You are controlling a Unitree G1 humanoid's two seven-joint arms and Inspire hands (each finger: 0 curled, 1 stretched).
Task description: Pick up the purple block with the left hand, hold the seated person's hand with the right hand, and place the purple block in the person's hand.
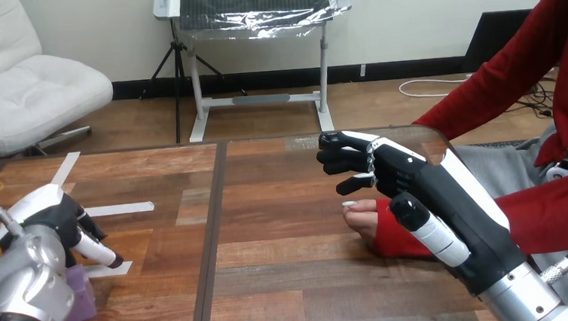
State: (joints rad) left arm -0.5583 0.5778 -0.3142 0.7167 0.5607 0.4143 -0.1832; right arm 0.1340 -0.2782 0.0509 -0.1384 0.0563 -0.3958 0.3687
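Observation:
The purple block sits on the wooden table at the near left, partly hidden by my left forearm. My left hand hovers just beyond and above the block; its black fingers are curled in behind the white thumb, and nothing is in its grasp. The person's hand rests on the table at the right, only its fingertips and red cuff showing. My right hand hangs over it with relaxed fingers stretched leftward past it and its thumb on the near side. It is not curled round the person's hand.
Strips of white tape lie on the table by my left hand. A dark seam runs front to back through the tabletop. The person's red-sleeved arm comes in from the right edge.

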